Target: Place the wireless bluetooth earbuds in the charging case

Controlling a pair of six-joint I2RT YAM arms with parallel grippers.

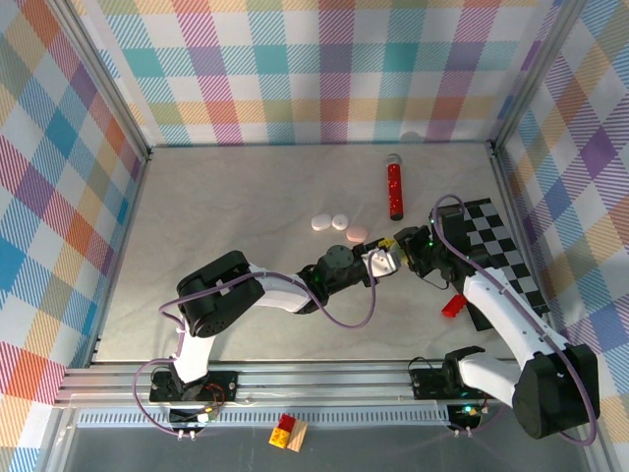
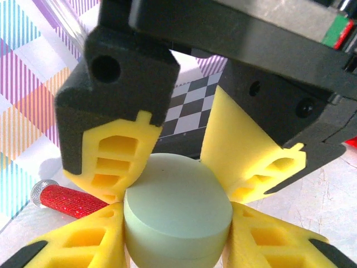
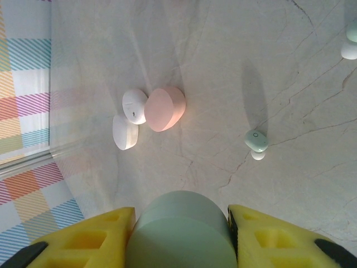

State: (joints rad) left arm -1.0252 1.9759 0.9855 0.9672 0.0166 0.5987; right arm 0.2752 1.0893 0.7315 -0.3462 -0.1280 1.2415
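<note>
The charging case [image 2: 178,215] is a pale green, pebble-shaped box held above the table between both grippers. My left gripper [image 2: 175,212] is shut on its lower sides, yellow fingers [image 2: 83,240] pressed against it. From the opposite side, my right gripper [image 3: 181,215] is letting go of the same case [image 3: 181,237]; its fingers [image 2: 120,162] meet the case's upper edge in the left wrist view. From above, the grippers [image 1: 377,262] [image 1: 395,252] meet tip to tip. One small pale green earbud [image 3: 256,141] lies on the table beyond the case, another [image 3: 350,49] at the far right edge.
A pink pebble case [image 3: 164,109] and two white pebble pieces [image 3: 134,106] [image 3: 125,132] lie together on the table [image 1: 246,197]. A red glitter cylinder [image 1: 394,189] with a silver cap lies behind. A checkered mat [image 1: 501,256] and a red block [image 1: 453,305] are on the right.
</note>
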